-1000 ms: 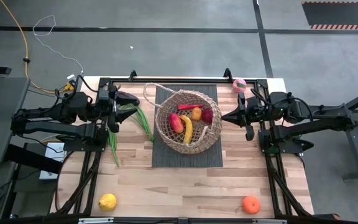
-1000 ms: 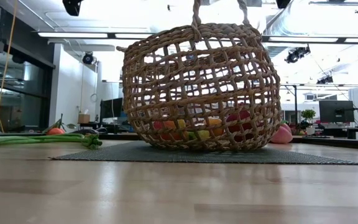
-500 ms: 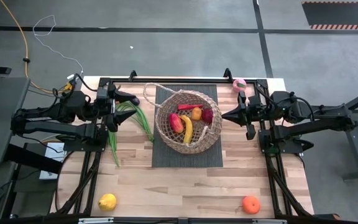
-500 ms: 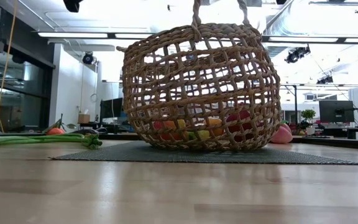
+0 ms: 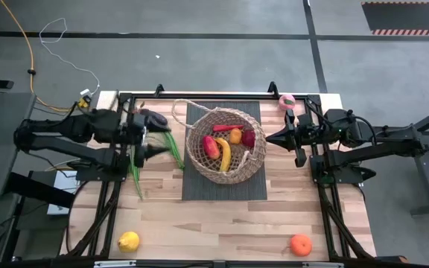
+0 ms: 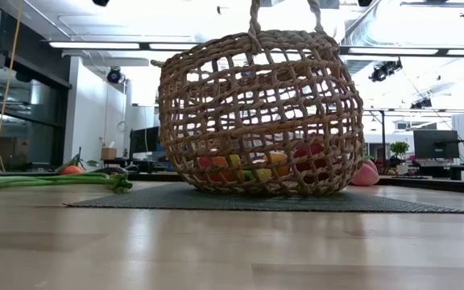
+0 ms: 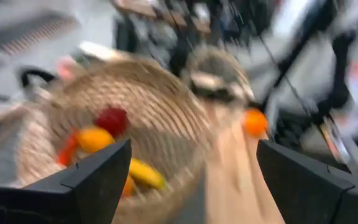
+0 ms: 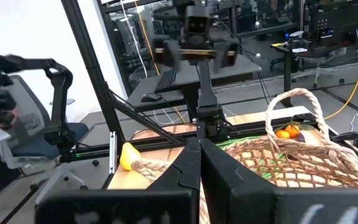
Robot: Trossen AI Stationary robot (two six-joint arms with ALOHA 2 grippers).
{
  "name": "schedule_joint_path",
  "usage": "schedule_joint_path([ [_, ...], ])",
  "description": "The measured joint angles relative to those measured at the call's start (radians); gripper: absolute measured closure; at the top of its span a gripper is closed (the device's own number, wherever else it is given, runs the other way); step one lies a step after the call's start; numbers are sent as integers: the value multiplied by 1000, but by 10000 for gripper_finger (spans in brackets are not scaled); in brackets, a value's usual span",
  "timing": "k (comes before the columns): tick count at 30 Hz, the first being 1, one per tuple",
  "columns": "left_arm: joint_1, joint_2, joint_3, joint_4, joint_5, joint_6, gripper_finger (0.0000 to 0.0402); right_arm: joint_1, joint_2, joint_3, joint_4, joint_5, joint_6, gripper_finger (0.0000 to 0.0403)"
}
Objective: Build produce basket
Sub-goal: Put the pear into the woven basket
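The left gripper (image 5: 153, 134) hangs over the left part of the table with its fingers (image 7: 82, 183) spread wide and nothing between them, right above the long green bean stalks (image 5: 171, 149) that lie on the wood just left of the dark mat (image 5: 222, 186). Beyond those fingers the left wrist view, blurred, shows the basket (image 7: 129, 124) with produce inside. The right gripper (image 5: 272, 138) waits on the other side, its two fingers (image 8: 182, 171) pressed together and empty, pointing at the basket's rim from just beside it. The basket (image 5: 224, 144) stands upright on the mat at the table's middle, its loop handles up, and holds a banana (image 5: 224, 155), a red pepper (image 5: 211, 147), an orange piece (image 5: 234, 135) and a dark red piece (image 5: 249, 138). A pink fruit (image 5: 287, 101) sits at the far edge of the table (image 5: 199, 223). A lemon (image 5: 129, 241) lies near the front left corner and an orange (image 5: 300, 245) near the front right corner, both well apart from the basket.
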Motion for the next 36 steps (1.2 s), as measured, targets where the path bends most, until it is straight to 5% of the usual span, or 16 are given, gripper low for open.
schedule_joint_path([
  [5,-194,125,161,-286,21,-120,64,0,0,0,-6,0,-2,403],
  [11,-483,237,184,-459,20,-335,64,0,0,0,-31,0,-2,403],
  [20,-864,474,153,-488,-17,-691,64,0,0,0,-44,0,-2,403],
  [26,-1023,633,153,-422,39,-876,64,0,0,0,-46,0,-2,403],
  [36,-1122,810,153,-391,43,-923,64,0,0,0,-77,0,-2,403],
])
